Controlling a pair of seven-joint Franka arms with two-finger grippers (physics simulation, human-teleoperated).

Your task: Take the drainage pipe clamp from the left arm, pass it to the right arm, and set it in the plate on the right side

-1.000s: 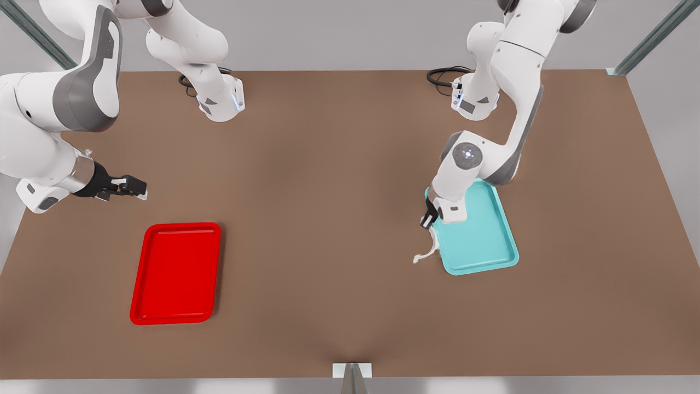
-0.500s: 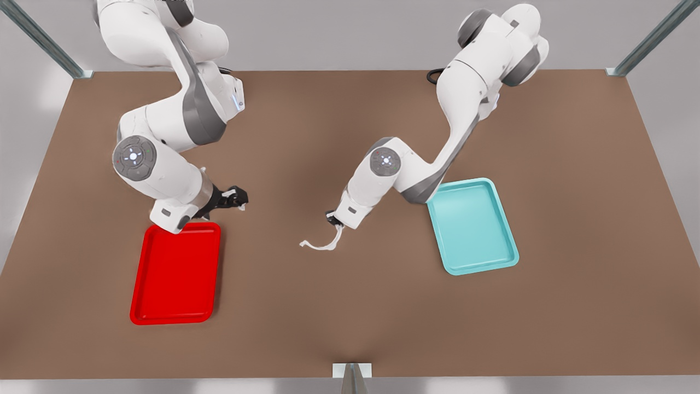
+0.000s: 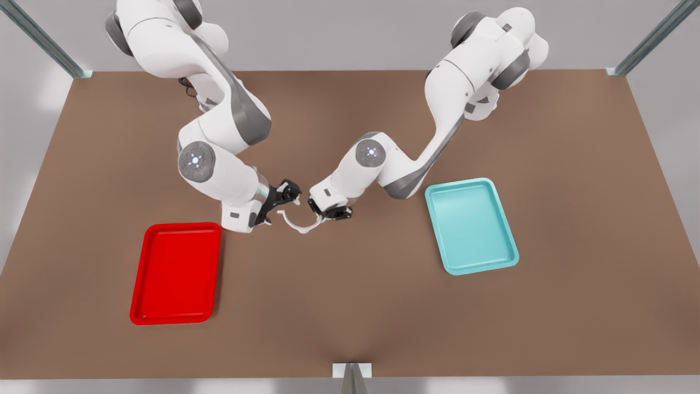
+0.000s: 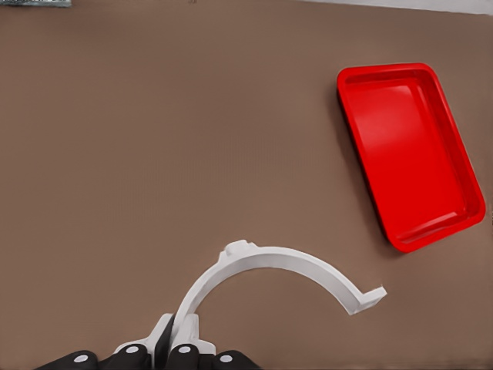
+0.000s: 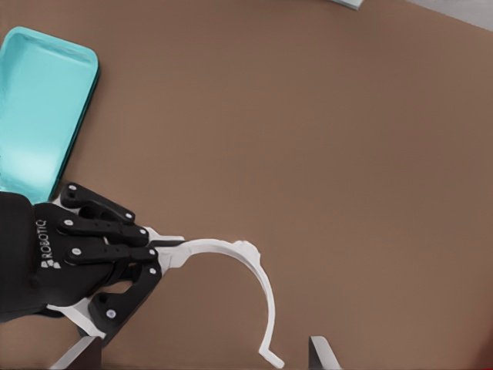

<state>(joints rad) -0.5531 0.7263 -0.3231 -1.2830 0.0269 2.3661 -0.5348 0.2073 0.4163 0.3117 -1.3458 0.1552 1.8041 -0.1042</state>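
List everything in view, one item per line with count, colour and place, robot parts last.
drainage pipe clamp: one, white, above mid-table between the two grippers, one end held.
plate: one, bright red, on the table at the front view's left.
teal tray: one, teal, on the table at the front view's right.
table: one, brown, under everything.
left gripper: one, black, at mid-table, shut on one end of the clamp.
right gripper: one, black, fingers open on either side of the clamp's free end, not yet closed.

front view high above table (image 3: 350,306), wrist views close, sharing clamp (image 4: 269,266)
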